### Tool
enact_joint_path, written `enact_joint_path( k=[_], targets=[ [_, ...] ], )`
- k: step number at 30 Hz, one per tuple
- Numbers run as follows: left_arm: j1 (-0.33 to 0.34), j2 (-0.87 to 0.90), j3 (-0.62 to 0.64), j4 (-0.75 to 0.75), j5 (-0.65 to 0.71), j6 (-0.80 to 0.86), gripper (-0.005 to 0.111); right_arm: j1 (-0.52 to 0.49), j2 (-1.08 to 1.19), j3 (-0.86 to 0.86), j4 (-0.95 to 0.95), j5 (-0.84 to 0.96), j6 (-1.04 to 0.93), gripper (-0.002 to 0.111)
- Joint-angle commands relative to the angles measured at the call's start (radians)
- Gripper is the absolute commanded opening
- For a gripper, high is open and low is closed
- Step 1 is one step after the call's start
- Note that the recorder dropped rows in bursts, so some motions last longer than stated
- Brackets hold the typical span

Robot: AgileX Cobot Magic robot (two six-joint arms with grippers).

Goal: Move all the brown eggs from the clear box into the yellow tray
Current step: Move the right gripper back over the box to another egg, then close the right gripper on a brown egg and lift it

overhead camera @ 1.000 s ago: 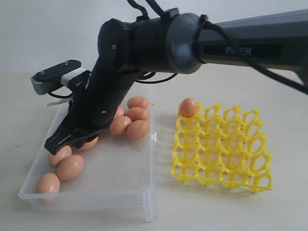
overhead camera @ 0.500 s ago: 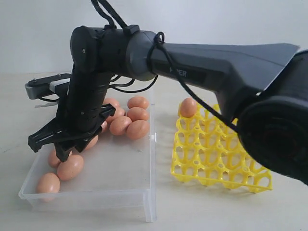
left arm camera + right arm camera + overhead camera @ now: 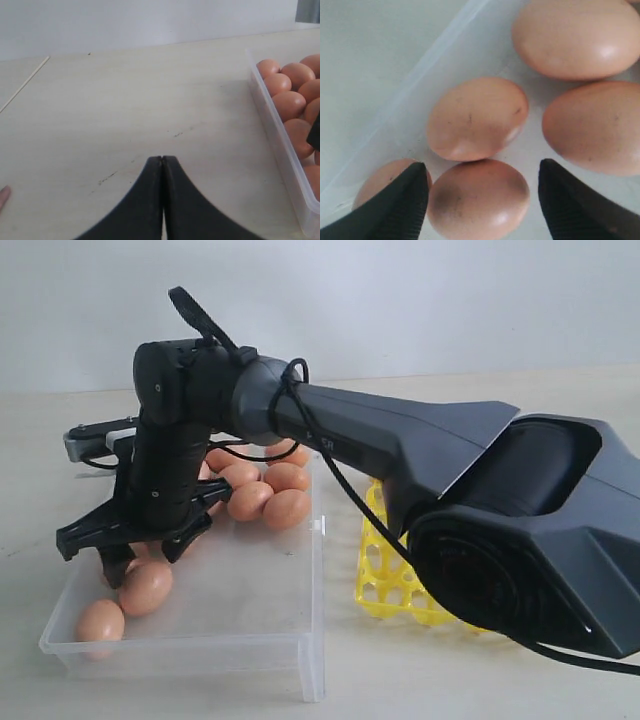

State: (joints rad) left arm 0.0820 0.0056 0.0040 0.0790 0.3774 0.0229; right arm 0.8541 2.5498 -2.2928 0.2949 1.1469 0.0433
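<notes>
Several brown eggs (image 3: 287, 508) lie in the clear box (image 3: 180, 650) on the left. My right gripper (image 3: 125, 555) has reached across into the box and stands open just above the eggs at its near left end. In the right wrist view the right gripper (image 3: 481, 167) straddles one brown egg (image 3: 477, 200), with its fingers apart on either side and other eggs (image 3: 477, 117) close around. The yellow tray (image 3: 380, 570) is mostly hidden behind the right arm. My left gripper (image 3: 162, 159) is shut and empty over bare table beside the box wall (image 3: 280, 150).
The right arm's thick dark body (image 3: 520, 530) fills the right half of the exterior view. The left gripper (image 3: 88, 437) is out of that view. The beige table (image 3: 125, 100) stretches out on the box's left side.
The right gripper has gone from shut to open and come down over the eggs at the box's near left end. The arm has swung down and now covers most of the tray.
</notes>
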Motion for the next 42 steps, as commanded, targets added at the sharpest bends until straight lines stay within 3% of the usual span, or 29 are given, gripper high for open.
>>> enact_joint_path(
  k=[1,11,15,18,22,23,42],
  targets=[
    [-0.006,-0.006,-0.004,-0.008,-0.001,-0.002,0.0,-0.001,0.011,-0.009,-0.008,0.008,0.01,0.063],
    [-0.006,-0.006,-0.004,-0.008,-0.001,-0.002,0.0,-0.001,0.011,-0.009,-0.017,0.074,0.014,0.062],
    [-0.006,-0.006,-0.004,-0.008,-0.001,-0.002,0.0,-0.001,0.011,-0.009,-0.03,0.074,0.014,0.053],
    [-0.006,-0.006,-0.004,-0.008,-0.001,-0.002,0.0,-0.001,0.011,-0.009,-0.056,0.074,0.021,0.038],
    [-0.006,-0.006,-0.004,-0.008,-0.001,-0.002,0.0,-0.007,0.011,-0.009,-0.062,0.074,-0.016,0.002],
    [-0.006,-0.006,-0.004,-0.008,-0.001,-0.002,0.0,-0.007,0.011,-0.009,-0.062,0.074,-0.026,0.0],
    [-0.006,-0.006,-0.004,-0.008,-0.001,-0.002,0.0,-0.015,-0.103,-0.006,-0.095,0.074,-0.115,0.0]
  ],
)
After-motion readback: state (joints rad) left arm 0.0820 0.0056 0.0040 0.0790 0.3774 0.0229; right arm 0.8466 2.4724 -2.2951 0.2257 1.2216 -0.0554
